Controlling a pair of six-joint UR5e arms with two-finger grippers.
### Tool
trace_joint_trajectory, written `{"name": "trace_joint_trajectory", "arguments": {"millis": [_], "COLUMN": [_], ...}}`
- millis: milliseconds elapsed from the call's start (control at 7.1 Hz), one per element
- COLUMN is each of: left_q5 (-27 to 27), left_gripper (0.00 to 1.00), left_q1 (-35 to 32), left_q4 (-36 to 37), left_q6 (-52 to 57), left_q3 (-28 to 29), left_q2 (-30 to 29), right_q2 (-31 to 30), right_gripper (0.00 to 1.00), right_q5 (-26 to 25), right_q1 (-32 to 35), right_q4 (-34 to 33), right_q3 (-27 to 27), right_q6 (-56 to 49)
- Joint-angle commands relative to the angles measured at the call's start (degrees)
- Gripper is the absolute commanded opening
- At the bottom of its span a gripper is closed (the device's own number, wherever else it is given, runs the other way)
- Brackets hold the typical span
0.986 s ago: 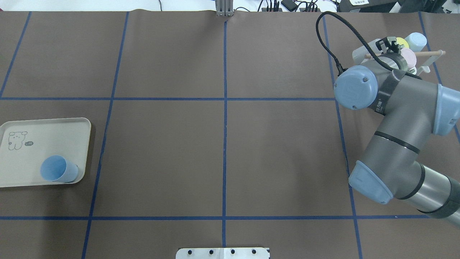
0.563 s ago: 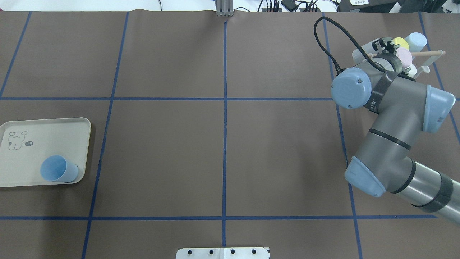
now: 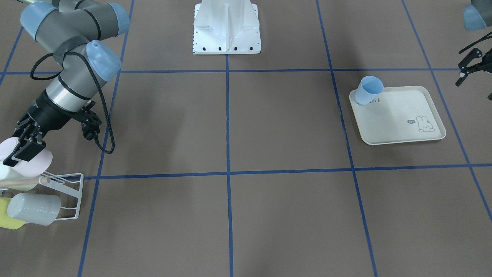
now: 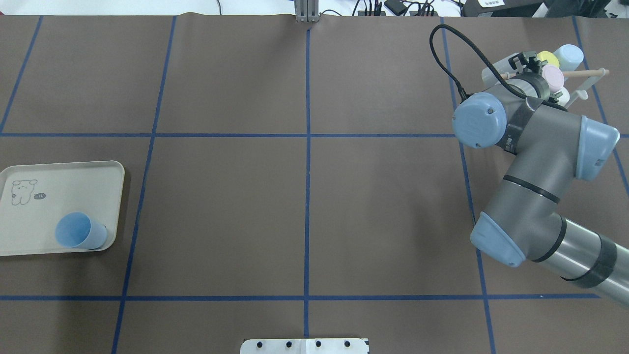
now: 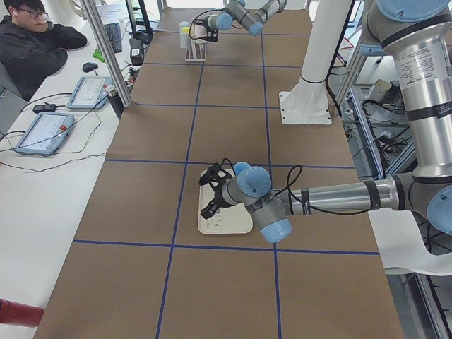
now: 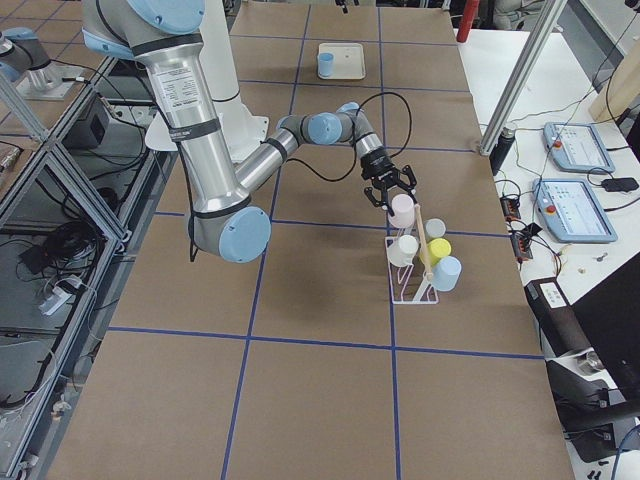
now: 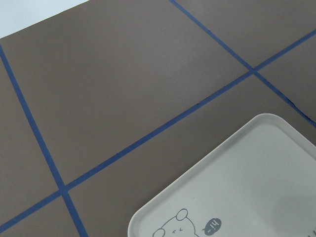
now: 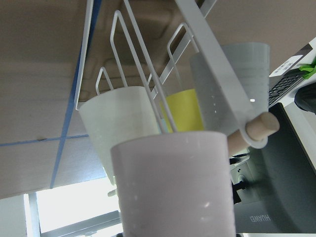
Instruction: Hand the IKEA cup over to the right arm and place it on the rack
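Pink cup at the rack, under the right gripper; blue cup on the tray.
Front view: the black right gripper lies across the matt pink cup, and whether its fingers clamp it cannot be told. The rack is thin white wire with a pale wooden rod, and it also carries a smooth grey cup and a yellow cup. The left gripper has its fingers spread and empty, near the cream, round-cornered tray, where the tapered blue cup stands in a corner. Overhead: the right arm, grey with light-blue caps, reaches to the rack at the far right. Right side view: the pink cup sits above a white cup. Left wrist: the tray rim, a line-drawn animal and a brown mat with blue tape. Right wrist: the pink cup's flat end is close, with the rod beside it.
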Motion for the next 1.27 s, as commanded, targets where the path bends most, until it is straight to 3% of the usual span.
{"name": "trace_joint_trajectory", "arguments": {"millis": [0, 141, 282, 422, 845, 1126], "left_q5": [0.0, 0.0, 0.0, 0.0, 0.0, 0.2], "left_gripper": [1.00, 1.00, 1.00, 1.00, 1.00, 1.00], "left_q1": [0.0, 0.0, 0.0, 0.0, 0.1, 0.1], "left_q4": [0.0, 0.0, 0.0, 0.0, -0.1, -0.1], "left_q6": [0.0, -0.2, -0.2, -0.2, -0.2, -0.4], "left_q3": [0.0, -0.1, 0.0, 0.0, 0.2, 0.1], "left_q2": [0.0, 0.0, 0.0, 0.0, 0.0, 0.0], "right_q2": [0.0, 0.1, -0.3, -1.0, 0.0, 1.9], "right_gripper": [0.25, 0.39, 0.89, 0.97, 0.97, 0.98], "right_q5": [0.1, 0.1, 0.1, 0.1, 0.4, 3.9], "right_q1": [-0.2, -0.5, -0.5, -0.5, -0.5, -0.6], "right_q4": [0.0, 0.0, 2.4, 6.0, 8.6, 8.6], "right_q3": [-1.2, -2.1, -2.4, -3.8, -4.8, 0.1], "right_q6": [0.3, 0.4, 0.4, 0.3, 0.0, 0.2]}}
